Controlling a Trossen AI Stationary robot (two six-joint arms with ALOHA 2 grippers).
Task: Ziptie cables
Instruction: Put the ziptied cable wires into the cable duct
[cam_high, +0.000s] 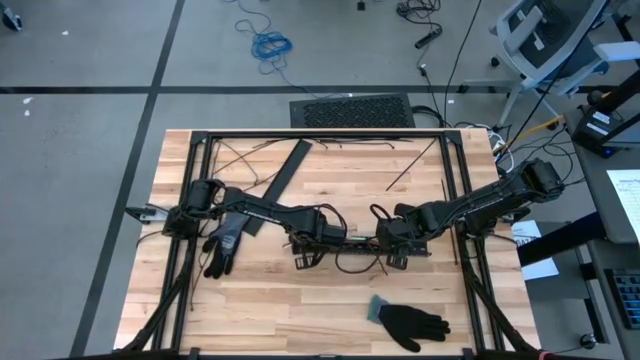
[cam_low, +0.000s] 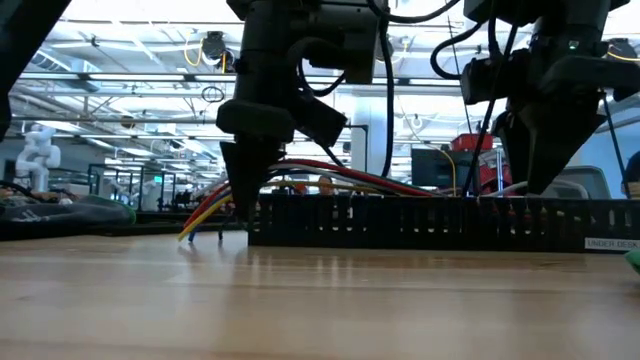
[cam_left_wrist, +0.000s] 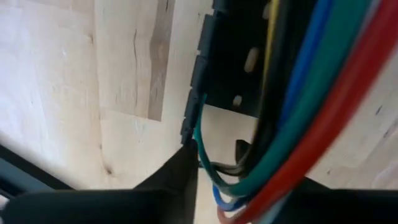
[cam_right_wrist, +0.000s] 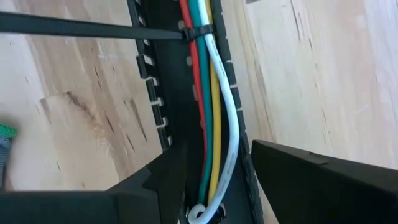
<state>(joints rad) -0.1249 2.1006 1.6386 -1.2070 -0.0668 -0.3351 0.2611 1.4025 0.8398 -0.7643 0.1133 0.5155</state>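
A black slotted strip lies across the middle of the table. The cables, red, green, yellow, white and blue, run along inside it. A black zip tie circles them, and its tail sticks out sideways. The cables' loose ends fan out past the strip's left end. My left gripper points down at that end, open, with the cables running between its fingers. My right gripper hovers open over the strip farther right, one finger on each side of it. My left gripper has its fingers on either side of the cable bundle, just past the strip's left end, coming from above and lying across the wires. I cannot tell whether the fingers touch the wires.
One dark glove lies under the left arm and another lies near the front edge. A flat black strip and thin loose black strands lie toward the far side. Black frame rails run along the table's left and right sides.
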